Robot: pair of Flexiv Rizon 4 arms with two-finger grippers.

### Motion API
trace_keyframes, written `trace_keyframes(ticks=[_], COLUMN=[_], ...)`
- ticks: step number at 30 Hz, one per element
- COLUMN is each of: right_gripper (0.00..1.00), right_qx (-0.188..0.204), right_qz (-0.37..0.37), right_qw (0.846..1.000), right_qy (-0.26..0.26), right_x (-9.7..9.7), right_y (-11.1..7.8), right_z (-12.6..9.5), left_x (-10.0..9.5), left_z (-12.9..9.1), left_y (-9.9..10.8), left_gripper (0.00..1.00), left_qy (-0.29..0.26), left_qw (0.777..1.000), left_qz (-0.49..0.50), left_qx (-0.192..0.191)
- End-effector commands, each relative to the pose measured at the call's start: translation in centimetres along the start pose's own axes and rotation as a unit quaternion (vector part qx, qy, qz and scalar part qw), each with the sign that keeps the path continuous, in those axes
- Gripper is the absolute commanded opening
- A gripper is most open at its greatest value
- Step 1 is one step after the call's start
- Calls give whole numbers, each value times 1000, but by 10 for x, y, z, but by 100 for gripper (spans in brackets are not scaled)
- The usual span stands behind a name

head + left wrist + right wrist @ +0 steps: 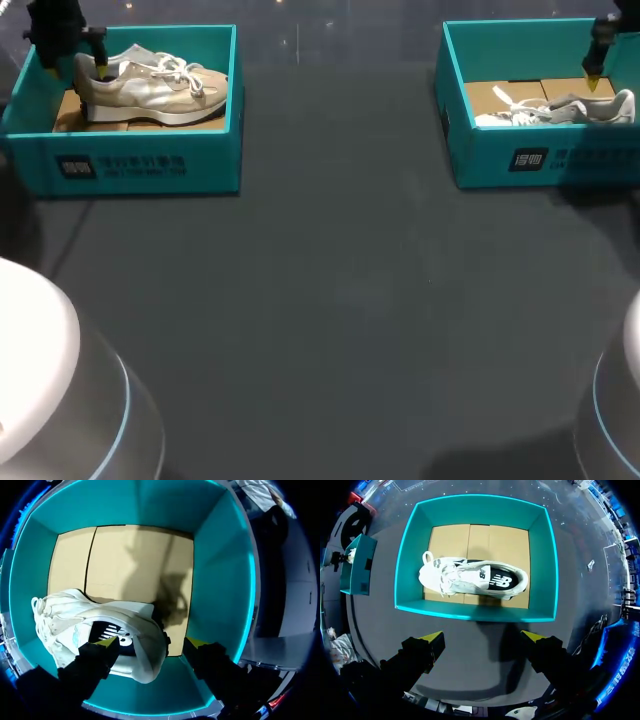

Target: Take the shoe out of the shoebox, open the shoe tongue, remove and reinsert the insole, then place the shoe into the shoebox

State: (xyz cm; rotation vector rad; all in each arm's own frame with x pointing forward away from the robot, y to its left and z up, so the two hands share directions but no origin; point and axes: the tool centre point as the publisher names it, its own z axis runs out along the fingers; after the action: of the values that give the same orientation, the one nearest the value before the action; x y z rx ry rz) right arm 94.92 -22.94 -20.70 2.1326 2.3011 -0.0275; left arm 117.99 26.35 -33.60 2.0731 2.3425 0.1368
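Straddling the heel of the beige sneaker (115,617), the left end effector (151,642) is spread wide with nothing clamped. One tip is set at the shoe's opening over the dark insole. The other is outside the heel, apart from it, in the narrow gap to the wall of the left shoebox (220,580).

The right end effector (482,636) is held wide open and empty, high above the right shoebox (540,570). The white sneaker (475,577) lies inside on its sole.

Risks, as judged:
- A pinch on the thin heel collar alone may slip, or the toe may droop and snag the box rim.
- The outer finger may scrape the box wall, so the light box may be dragged along.

Room: the heel is crowded against the teal walls, while bare cardboard floor (130,560) is left beyond the sneaker. Broad worktop (340,300) is available between the boxes for set-down.
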Motion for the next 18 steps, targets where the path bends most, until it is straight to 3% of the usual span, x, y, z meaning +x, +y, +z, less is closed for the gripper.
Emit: trace_keyframes(ticks=[1,18], right_gripper=[100,100], right_qx=[-1,-1], right_qz=[0,0], right_qw=[1000,1000], right_qy=[0,0], right_x=[0,0], right_y=[-1,-1], right_z=[0,0], left_x=[-2,4], left_z=[8,27], left_y=[16,10], left_gripper=[82,73], left_qy=[5,18], left_qw=[1000,999], left_qz=[-6,2], left_qx=[12,36])
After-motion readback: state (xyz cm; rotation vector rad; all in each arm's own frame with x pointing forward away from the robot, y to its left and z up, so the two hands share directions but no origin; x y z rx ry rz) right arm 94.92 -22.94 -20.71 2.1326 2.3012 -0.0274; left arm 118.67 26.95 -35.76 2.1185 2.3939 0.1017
